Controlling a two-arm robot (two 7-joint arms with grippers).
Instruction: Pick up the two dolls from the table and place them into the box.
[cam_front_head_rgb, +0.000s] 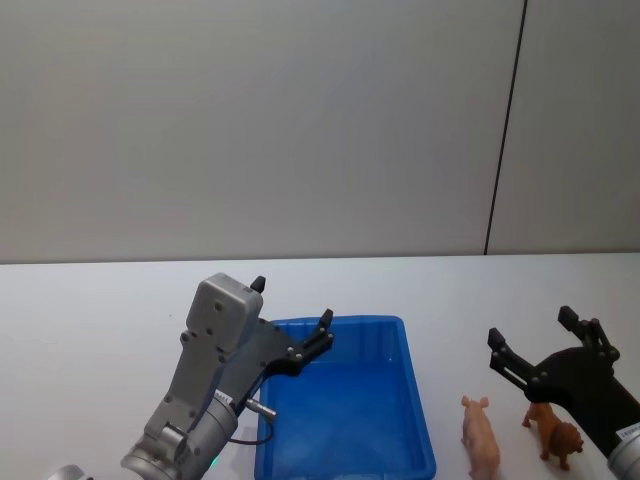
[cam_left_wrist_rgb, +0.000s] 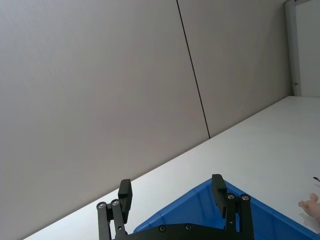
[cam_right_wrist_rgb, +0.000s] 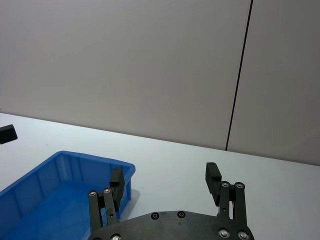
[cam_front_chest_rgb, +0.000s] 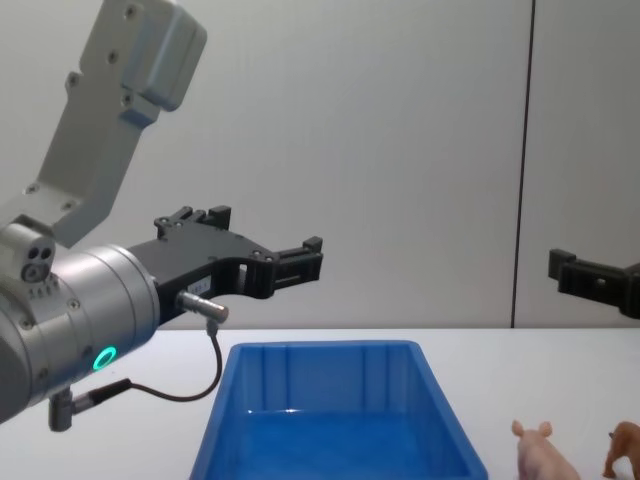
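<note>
My right claw (cam_front_head_rgb: 530, 328) hangs released to the right of the box (cam_front_head_rgb: 345, 323), and my left claw (cam_front_head_rgb: 292, 300), also spread and empty, hovers over the box's left rim. The box rests on the table (cam_front_head_rgb: 90, 310). Both dolls stand right of the box, under my right claw. The pig (cam_front_head_rgb: 480, 436) is closer to the box, lengthwise along its long side, and the brown animal (cam_front_head_rgb: 553, 428) is just beyond. I judge my right arm the nearer. No writing is legible.
</note>
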